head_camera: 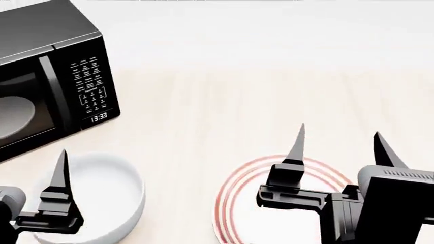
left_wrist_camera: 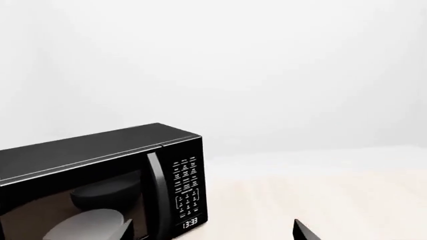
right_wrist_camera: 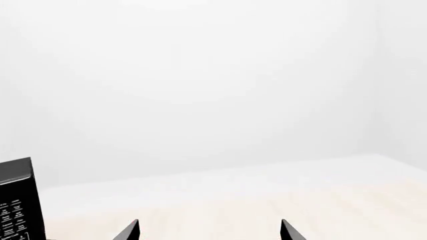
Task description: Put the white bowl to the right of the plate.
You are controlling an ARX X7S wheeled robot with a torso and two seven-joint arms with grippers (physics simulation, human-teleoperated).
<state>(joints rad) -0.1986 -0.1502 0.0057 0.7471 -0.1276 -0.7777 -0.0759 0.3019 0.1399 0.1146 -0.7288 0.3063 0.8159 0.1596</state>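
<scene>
The white bowl (head_camera: 109,190) stands on the table at the front left, left of the plate. The plate (head_camera: 237,213), white with thin red rings, lies at the front middle-right, partly hidden by my right arm. My left gripper (left_wrist_camera: 213,232) is open and empty. One of its fingers (head_camera: 60,178) shows over the bowl's left side in the head view; the other is out of that view. My right gripper (head_camera: 339,132) is open and empty above the plate, and it also shows in the right wrist view (right_wrist_camera: 209,225). Neither wrist view shows the bowl or the plate.
A black microwave (head_camera: 40,76) stands at the back left with its door shut and a greyish glass disc (left_wrist_camera: 87,225) inside. It also shows in the right wrist view (right_wrist_camera: 17,205). The light wooden table (head_camera: 203,112) stretches behind and to the right of the plate.
</scene>
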